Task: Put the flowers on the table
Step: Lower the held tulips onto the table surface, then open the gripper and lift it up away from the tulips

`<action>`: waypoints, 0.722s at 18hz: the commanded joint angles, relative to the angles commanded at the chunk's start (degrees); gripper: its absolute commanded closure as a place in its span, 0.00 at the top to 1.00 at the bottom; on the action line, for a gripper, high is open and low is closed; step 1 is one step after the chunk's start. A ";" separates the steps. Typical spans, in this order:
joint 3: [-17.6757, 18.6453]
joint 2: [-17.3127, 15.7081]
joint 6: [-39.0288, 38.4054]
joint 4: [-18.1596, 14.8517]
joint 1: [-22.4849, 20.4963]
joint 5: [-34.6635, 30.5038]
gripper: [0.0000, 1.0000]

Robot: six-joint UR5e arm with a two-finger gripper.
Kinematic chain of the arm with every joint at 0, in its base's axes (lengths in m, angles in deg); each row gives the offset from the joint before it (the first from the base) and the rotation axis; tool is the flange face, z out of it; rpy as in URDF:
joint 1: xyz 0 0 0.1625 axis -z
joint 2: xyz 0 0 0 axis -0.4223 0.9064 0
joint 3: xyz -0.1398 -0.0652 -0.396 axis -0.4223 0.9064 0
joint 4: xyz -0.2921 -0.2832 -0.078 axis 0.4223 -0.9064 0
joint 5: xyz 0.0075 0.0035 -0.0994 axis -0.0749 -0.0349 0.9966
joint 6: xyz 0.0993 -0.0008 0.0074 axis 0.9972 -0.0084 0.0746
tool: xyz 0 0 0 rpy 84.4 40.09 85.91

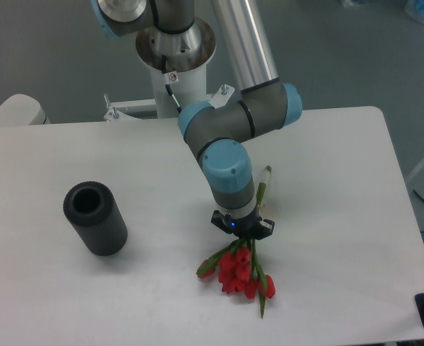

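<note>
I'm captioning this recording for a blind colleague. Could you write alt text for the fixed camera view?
A robot arm's gripper holds a bunch of red tulips, the flowers, by the stems, buds low over or on the white table. A dark grey ribbed cylinder stands upright to the left, apart from them.

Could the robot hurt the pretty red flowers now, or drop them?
Maybe. The gripper grips the flowers by their stems with the buds low over the table, so pushing further down could squash them. Letting go too early could make the bunch roll. The dark ribbed cylinder stands well clear.
</note>
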 joint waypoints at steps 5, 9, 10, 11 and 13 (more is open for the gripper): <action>-2.37 -1.40 0.35 -0.18 -0.09 0.17 1.00; -7.11 -3.33 0.96 -1.49 -0.17 0.26 1.00; -8.60 -4.21 2.53 -3.76 -0.35 0.26 1.00; -9.92 -5.26 5.07 -6.91 -0.61 0.35 1.00; -13.52 -5.98 11.13 -12.45 -1.05 0.35 1.00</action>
